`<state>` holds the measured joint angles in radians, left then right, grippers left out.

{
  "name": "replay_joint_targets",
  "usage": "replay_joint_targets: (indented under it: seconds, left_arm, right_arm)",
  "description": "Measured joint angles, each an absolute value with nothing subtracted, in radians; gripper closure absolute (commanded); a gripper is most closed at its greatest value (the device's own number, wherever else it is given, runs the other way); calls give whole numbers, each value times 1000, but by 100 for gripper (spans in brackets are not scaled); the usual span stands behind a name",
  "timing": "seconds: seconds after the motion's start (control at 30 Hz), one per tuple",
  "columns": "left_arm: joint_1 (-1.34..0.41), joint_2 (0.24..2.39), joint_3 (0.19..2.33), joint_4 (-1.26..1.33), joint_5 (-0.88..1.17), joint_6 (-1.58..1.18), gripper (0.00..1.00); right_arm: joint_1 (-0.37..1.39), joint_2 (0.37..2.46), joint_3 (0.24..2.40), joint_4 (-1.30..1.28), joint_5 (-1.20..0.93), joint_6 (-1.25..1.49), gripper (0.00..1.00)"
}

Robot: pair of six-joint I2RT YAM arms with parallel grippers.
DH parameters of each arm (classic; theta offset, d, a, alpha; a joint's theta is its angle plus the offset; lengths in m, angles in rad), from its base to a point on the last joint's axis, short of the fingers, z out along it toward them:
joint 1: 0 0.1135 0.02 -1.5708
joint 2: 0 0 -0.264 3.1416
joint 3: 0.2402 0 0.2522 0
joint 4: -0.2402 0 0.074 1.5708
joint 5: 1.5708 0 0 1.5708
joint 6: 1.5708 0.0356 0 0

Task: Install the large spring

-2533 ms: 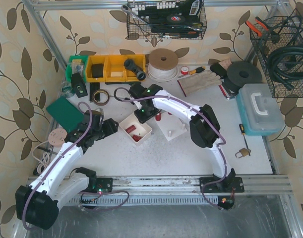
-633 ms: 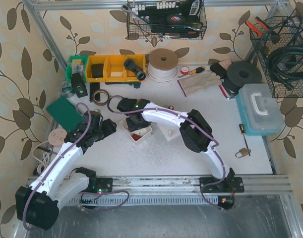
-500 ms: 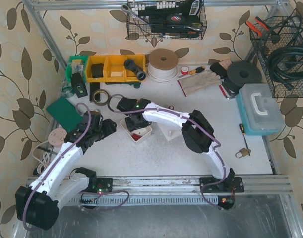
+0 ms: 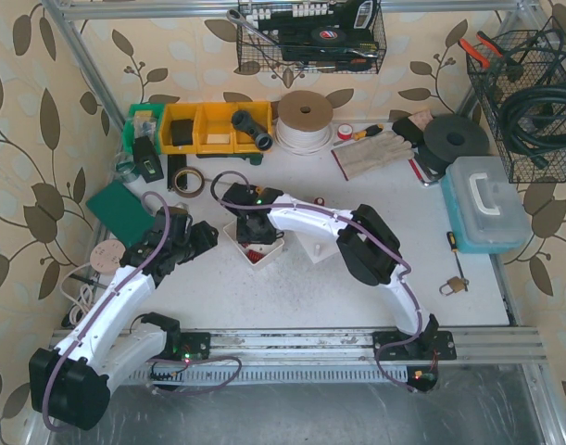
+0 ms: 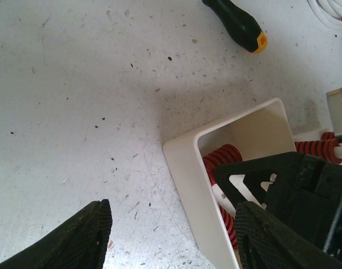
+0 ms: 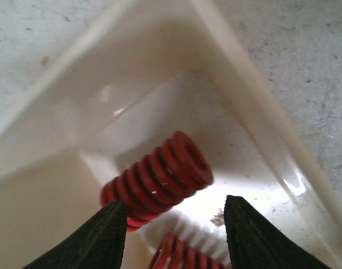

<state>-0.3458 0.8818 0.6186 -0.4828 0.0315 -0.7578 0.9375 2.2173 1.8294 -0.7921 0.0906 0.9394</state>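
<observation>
speckled white table (image 4: 292, 287), leaf-patterned wall (image 4: 42, 139) around it. a white tray (image 5: 184, 168) sits mid-table holding red springs, and the large spring (image 6: 157, 176) lies on its floor. the right gripper (image 6: 173, 204) is down inside the tray, fingers parted at that spring, not clamped. the left gripper (image 5: 172, 207) hangs spread beside the tray, grasping nothing.

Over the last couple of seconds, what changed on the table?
The right gripper swung left from beside the white bin and dipped into it, its open jaws now aimed at a red spring, nothing gripped yet. Left gripper and bin stayed put.
</observation>
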Motion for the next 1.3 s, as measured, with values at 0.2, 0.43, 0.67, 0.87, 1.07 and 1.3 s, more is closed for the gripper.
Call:
replay_joint_targets:
  seconds: [0.2, 0.43, 0.67, 0.87, 1.07, 1.3]
  left_arm:
    - [-346, 882, 619, -475, 36, -757, 36]
    - [-346, 876, 617, -473, 37, -751, 37]
    - [-346, 830, 616, -478, 38, -748, 37]
    - [-346, 808, 611, -478, 38, -748, 37]
    - [-346, 807, 599, -477, 38, -748, 37]
    - [-346, 806, 594, -476, 38, -748, 37]
  right_arm:
    - [937, 2224, 1832, -810, 118, 1048, 47]
    - [933, 2268, 1868, -792, 124, 1119, 44]
    - [913, 2281, 1861, -748, 93, 1182, 44]
    - [901, 2305, 1884, -766, 79, 1193, 45]
    - [897, 2306, 1884, -804, 83, 1153, 60]
    - [886, 2307, 1881, -824, 56, 1085, 97]
